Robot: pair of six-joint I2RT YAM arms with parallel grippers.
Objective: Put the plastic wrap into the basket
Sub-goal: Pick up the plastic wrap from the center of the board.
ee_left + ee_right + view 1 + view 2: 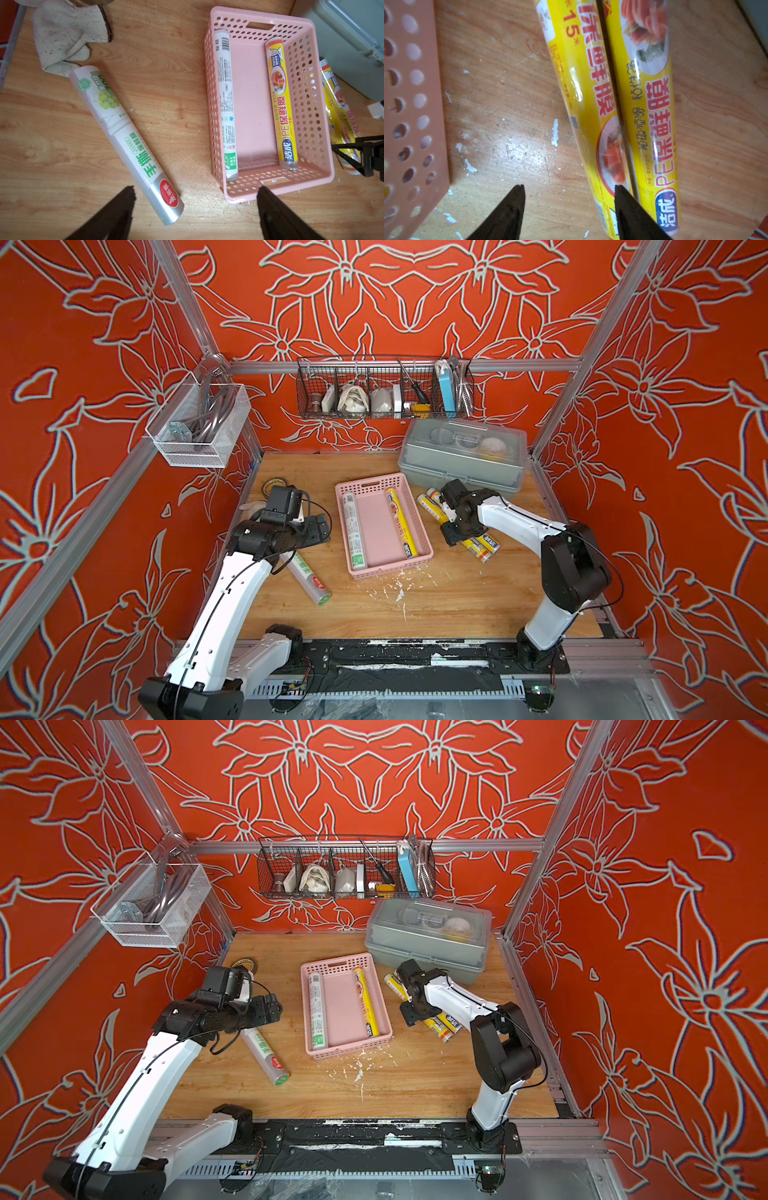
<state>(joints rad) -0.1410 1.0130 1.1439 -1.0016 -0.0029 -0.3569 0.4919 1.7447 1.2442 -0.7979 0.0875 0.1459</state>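
The pink basket (374,526) (253,104) sits mid-table and holds a white plastic wrap roll (353,531) (226,104) and a yellow one (401,526) (281,104). A white-silver roll (305,576) (124,141) lies on the wood to its left. My left gripper (320,526) (196,191) hovers open above that roll's silver end and holds nothing. Two yellow rolls (478,543) (583,93) lie side by side right of the basket. My right gripper (449,533) (569,187) is open just over them, one fingertip above the nearer roll, bare wood and part of that roll between the jaws.
A grey lidded box (461,456) stands behind the right arm. A tape ring (272,485) and a work glove (62,37) lie at the back left. A black wire rack (384,389) and a white mesh bin (199,427) hang on the walls.
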